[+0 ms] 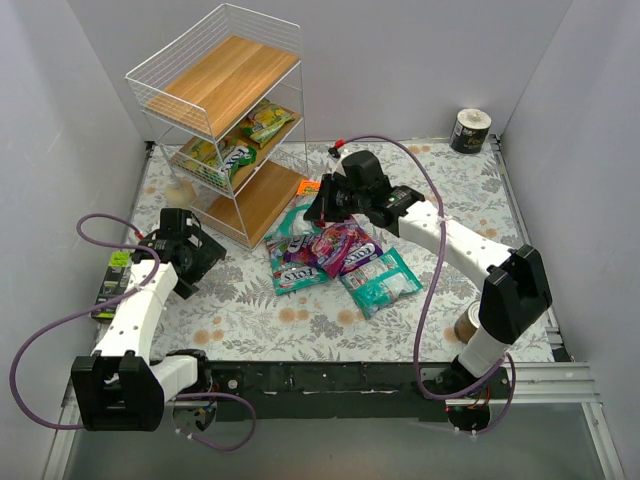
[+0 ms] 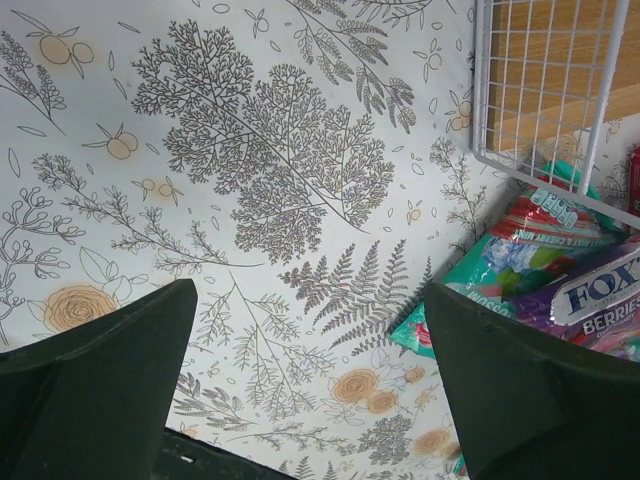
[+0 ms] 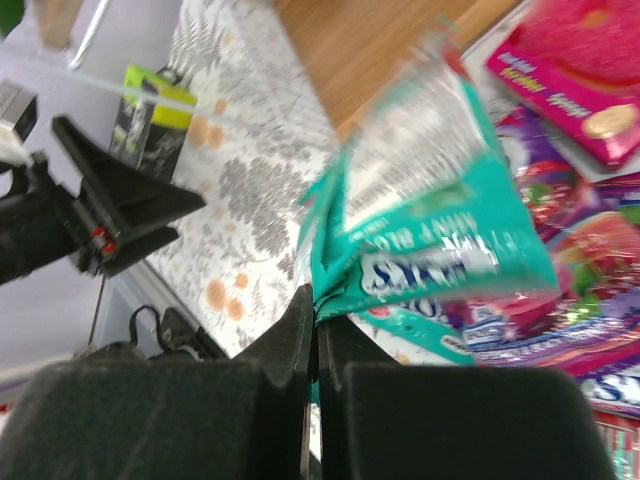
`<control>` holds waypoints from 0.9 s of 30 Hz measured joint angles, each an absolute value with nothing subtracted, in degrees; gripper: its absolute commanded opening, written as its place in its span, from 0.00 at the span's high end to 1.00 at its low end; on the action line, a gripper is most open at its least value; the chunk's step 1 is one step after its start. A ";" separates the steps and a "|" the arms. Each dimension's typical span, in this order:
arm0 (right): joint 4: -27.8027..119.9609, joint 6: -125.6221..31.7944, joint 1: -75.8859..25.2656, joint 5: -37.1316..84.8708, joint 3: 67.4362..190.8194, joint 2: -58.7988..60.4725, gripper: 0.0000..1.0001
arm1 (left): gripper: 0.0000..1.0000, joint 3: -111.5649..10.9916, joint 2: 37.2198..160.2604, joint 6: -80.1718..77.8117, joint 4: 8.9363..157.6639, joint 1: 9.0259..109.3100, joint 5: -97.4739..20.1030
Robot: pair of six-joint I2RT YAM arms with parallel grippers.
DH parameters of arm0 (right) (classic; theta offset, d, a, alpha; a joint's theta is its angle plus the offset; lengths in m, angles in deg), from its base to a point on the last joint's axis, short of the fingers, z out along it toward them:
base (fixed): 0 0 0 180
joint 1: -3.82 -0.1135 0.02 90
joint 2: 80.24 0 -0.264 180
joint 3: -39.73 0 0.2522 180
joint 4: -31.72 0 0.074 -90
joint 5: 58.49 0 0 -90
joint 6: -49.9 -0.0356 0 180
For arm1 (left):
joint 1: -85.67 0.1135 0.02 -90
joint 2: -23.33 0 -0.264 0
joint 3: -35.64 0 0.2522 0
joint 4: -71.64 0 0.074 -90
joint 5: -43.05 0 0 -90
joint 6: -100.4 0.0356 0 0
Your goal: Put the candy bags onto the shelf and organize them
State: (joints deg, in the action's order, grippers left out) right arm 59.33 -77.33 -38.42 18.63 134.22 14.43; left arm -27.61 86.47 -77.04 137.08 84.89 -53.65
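The shelf [image 1: 215, 120] stands at the back left, with two yellow-green candy bags [image 1: 235, 155] on its middle tier. Several purple and teal bags [image 1: 340, 248] lie in a pile on the table to its right. My right gripper [image 1: 316, 208] hovers over the pile's left end, shut on the edge of a teal-white bag [image 3: 430, 220], which hangs lifted and blurred from the gripper [image 3: 316, 300]. My left gripper [image 1: 205, 252] is open and empty, low over the tablecloth left of the pile. Between its fingers [image 2: 310, 295] there is only cloth; teal and purple bags [image 2: 560, 270] lie to its right.
An orange-pink box [image 1: 308, 187] lies beside the shelf's bottom tier [image 3: 380, 40]. A can [image 1: 470, 130] stands at the back right and another [image 1: 468, 322] by the right arm's base. A green-black box [image 1: 115, 278] sits at the left edge. Shelf wire [image 2: 540, 90] is near my left gripper.
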 measured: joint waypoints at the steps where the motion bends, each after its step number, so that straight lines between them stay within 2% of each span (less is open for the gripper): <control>1: 59.44 -77.33 -37.94 19.33 134.22 14.54 0.99 | 0.02 -27.61 86.47 -77.04 137.19 84.89 -53.65; 11: 57.95 -78.91 -35.95 20.11 137.46 21.99 0.99 | 0.02 -27.42 86.90 -77.02 137.92 84.89 -52.57; 19: 49.14 -83.39 -35.95 16.88 143.58 29.01 0.99 | 0.02 -25.27 86.71 -77.67 138.61 84.89 -49.06; 23: 41.52 -86.91 -35.95 14.87 146.72 34.60 0.99 | 0.02 -25.19 86.27 -78.04 139.36 84.89 -48.03; 27: 35.57 -88.22 -35.95 12.94 153.78 45.01 0.99 | 0.02 -25.21 85.22 -78.22 140.71 84.89 -47.70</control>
State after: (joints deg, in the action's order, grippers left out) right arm 35.57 -88.22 -35.95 12.94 153.78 45.01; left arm -25.21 85.22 -78.22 140.71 84.89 -47.70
